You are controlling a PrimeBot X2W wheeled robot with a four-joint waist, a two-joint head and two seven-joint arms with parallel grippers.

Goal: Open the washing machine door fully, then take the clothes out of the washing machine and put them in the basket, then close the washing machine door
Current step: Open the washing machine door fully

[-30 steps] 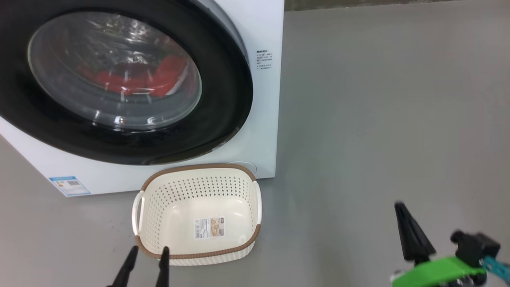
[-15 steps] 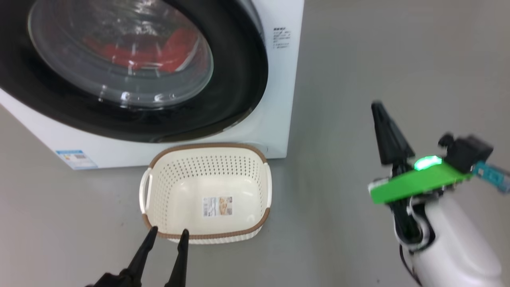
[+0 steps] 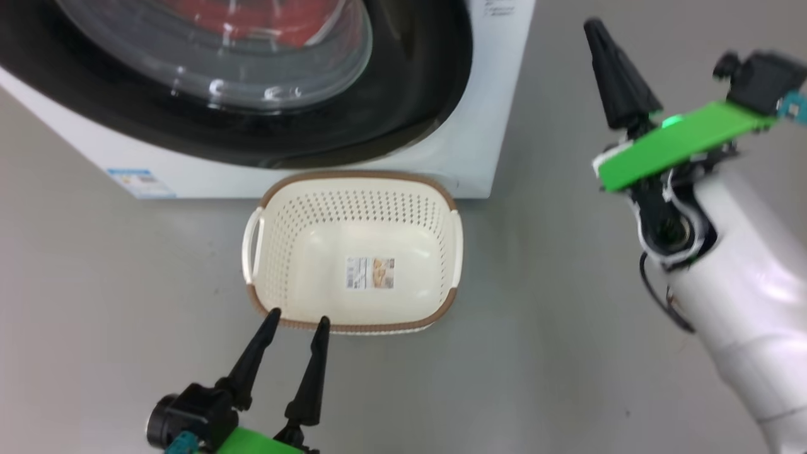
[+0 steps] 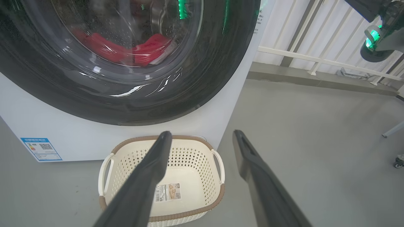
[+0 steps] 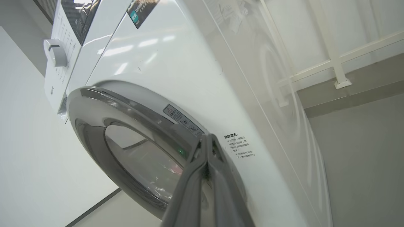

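The washing machine (image 3: 466,157) stands ahead, and its door (image 3: 410,94), with a black rim and bulging glass, lies against the front. Red clothes (image 4: 126,50) show through the glass. The cream basket (image 3: 277,252) sits on the floor just before the machine with nothing in it but a sticker. My left gripper (image 3: 297,317) is open, its tips in the air above and short of the basket; between its fingers (image 4: 157,164) I see the basket (image 4: 189,157). My right gripper (image 3: 596,28) is shut and holds nothing, raised to the right of the machine. In the right wrist view its tip (image 5: 206,137) points at the door's right edge (image 5: 142,126).
Grey floor (image 3: 555,265) spreads to the right of the machine and the basket. A white railing (image 4: 315,60) runs along the wall behind. A blue label (image 3: 139,180) marks the machine's lower left front. A control knob (image 5: 55,52) sits on the top panel.
The head camera has tilted down and turned, shifting the whole picture. My right gripper has moved across and a little higher beside the machine's right side, still shut. The left gripper stays in the air above and short of the basket.
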